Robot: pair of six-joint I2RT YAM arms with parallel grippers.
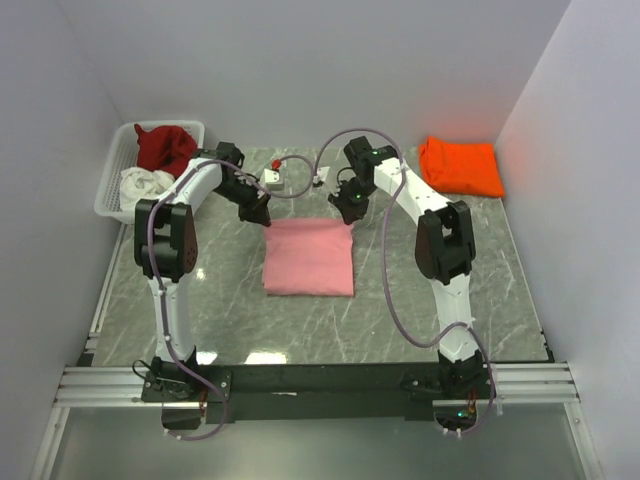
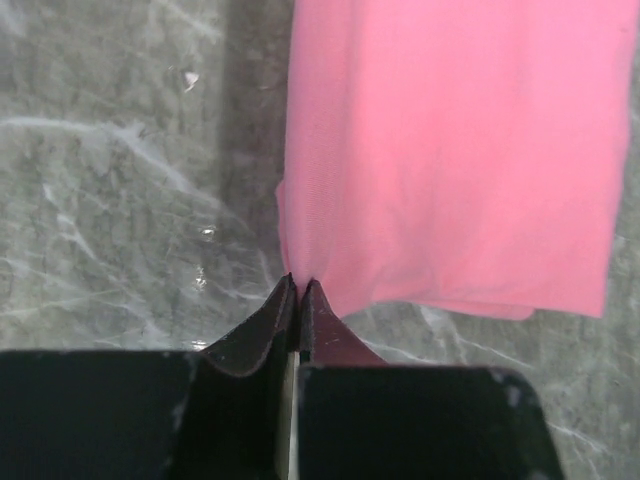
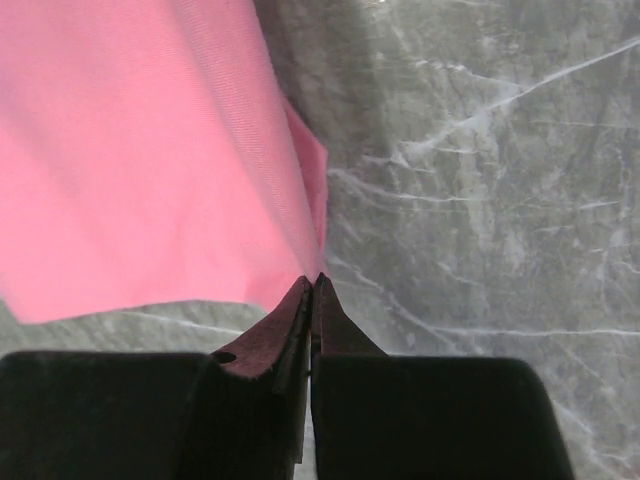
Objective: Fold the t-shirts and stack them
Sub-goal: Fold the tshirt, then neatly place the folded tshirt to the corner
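White plastic lattice basket [image 1: 110, 186] sits at far-left corner of grey marble-pattern table [image 1: 300, 325].

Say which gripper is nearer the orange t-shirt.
Right. The right gripper is left of the orange t-shirt; the left gripper is farther left, across the pink t-shirt.

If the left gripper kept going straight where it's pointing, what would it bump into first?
The pink t-shirt. The left gripper is shut on its corner, so going on would likely just push the cloth along the marble table.
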